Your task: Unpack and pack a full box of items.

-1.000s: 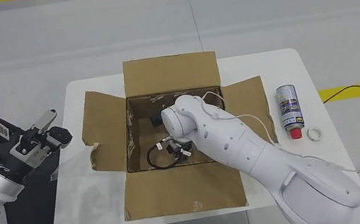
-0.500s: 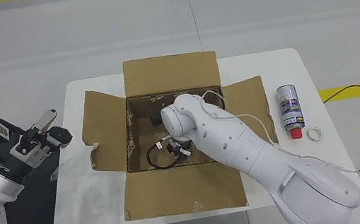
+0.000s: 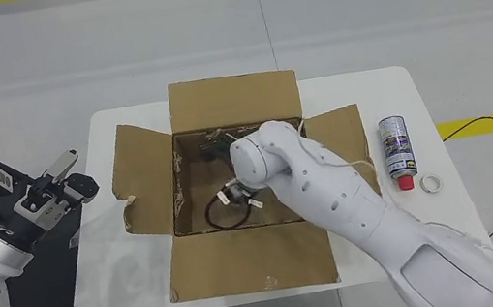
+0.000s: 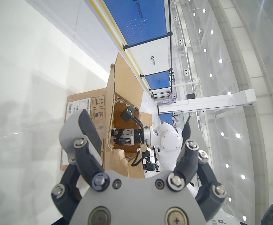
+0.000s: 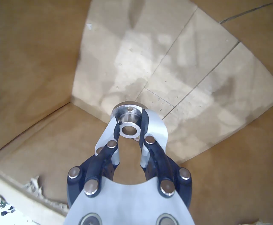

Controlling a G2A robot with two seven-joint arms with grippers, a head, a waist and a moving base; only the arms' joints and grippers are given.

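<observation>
Metal hub point(image 5: 129, 130): a silvery flanged piece with a round bore through its collar, inside the box over the pale floor, near where the floor meets a side wall. Whether its flange touches the floor cannot be told.
Right fingers point(image 5: 114, 125): closed in on the hub's collar from both sides, one pad against each side, so the right gripper point(image 5: 130, 118) has the piece clamped.
Right gripper, top view point(image 3: 234, 195): down within the box opening, about the middle of it, the white arm slanting in over the right-hand flap.
Box point(image 3: 233, 102): brown cardboard, standing open on the surface with all four flaps folded outward; the edge of the left flap is torn and ragged. The left wrist view shows it from the side point(image 4: 85, 106), with the right gripper point(image 4: 116, 138) visible through the ragged gap.
Surface point(image 3: 151, 287): white, with the box near its middle.
Spray can point(image 3: 396, 153): lying on the surface just right of the right-hand flap, red cap toward the robot.
Tape roll point(image 3: 430, 184): small, flat on the surface, close beside the can's capped end.
Left gripper point(image 3: 74, 177): off the surface's left edge, well apart from the box.
Left fingers point(image 4: 89, 130): spread wide around nothing, the left gripper point(image 4: 136, 119) facing the box.
</observation>
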